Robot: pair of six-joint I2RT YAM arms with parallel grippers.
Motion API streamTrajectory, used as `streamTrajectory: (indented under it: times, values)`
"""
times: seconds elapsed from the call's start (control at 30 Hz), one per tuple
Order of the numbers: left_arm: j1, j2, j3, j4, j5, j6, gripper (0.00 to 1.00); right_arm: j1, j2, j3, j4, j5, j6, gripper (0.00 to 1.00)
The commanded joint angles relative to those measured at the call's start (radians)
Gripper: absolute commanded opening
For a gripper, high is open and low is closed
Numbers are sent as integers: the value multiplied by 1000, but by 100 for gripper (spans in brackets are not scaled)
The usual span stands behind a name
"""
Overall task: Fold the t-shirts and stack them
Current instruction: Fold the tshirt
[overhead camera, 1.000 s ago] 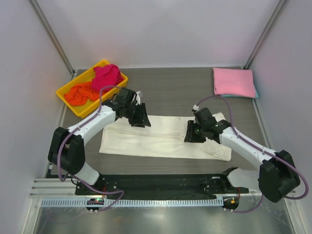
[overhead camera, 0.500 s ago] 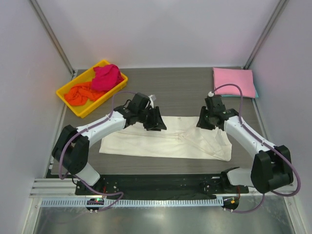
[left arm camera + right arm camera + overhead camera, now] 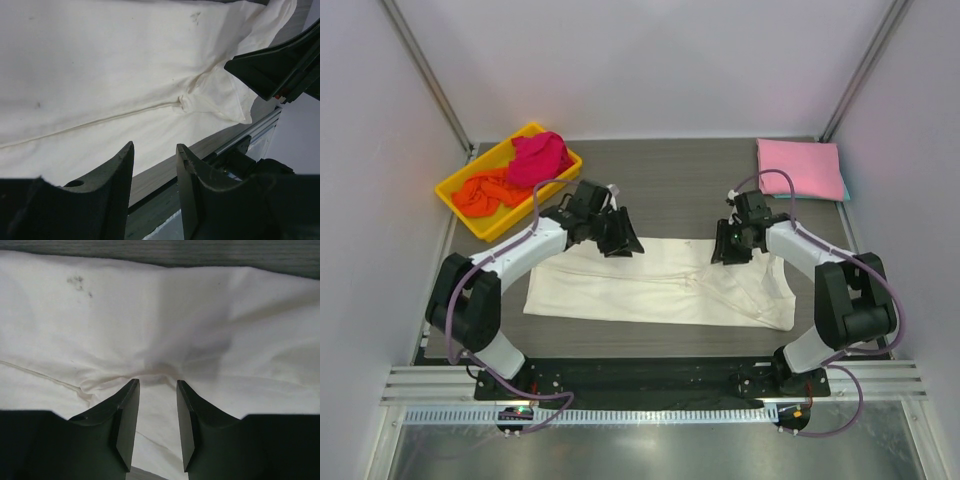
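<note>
Grey desk (image 3: 680,190) carries the shirt (image 3: 650,288), flat at centre. Left jaws and right jaws hover over its far edge, narrowly parted, empty; pinching one layer could skew the fold.

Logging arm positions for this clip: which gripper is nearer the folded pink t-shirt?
Right. The right gripper is over the cream t-shirt, nearside and left of the pink t-shirt; the left gripper is much farther left.

Cream-white t-shirt (image 3: 660,285) spread flat centrally; pink t-shirt (image 3: 800,168) folded far right; magenta t-shirt (image 3: 540,157), orange t-shirt (image 3: 485,192) crumpled left.
</note>
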Motion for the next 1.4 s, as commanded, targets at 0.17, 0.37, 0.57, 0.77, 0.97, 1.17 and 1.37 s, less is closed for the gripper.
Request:
streamTrajectory:
  times: [0.17, 0.37, 0.57, 0.77, 0.97, 1.17, 1.37]
  values:
    - [23, -13, 22, -19, -5, 37, 40, 0, 42, 41, 59, -46, -75, 41]
    - [23, -5, 11, -10, 7, 36, 40, 1, 60, 32, 84, -66, -65, 38]
    - [23, -14, -3, -10, -2, 43, 40, 1, 39, 18, 90, -77, -33, 26]
    - [23, -36, -19, -18, -22, 48, 40, 21, -41, 1, 31, -7, 54, 1]
    - [23, -39, -32, -19, -31, 53, 40, 195, -185, -86, -1, 174, 247, 1]
    - [22, -27, -61, 28, 4, 40, 40, 295, -294, -204, 31, 277, 453, 1]
    - [-16, -36, -124, 137, 49, -16, 41, 427, -366, -266, 90, 322, 586, 2]
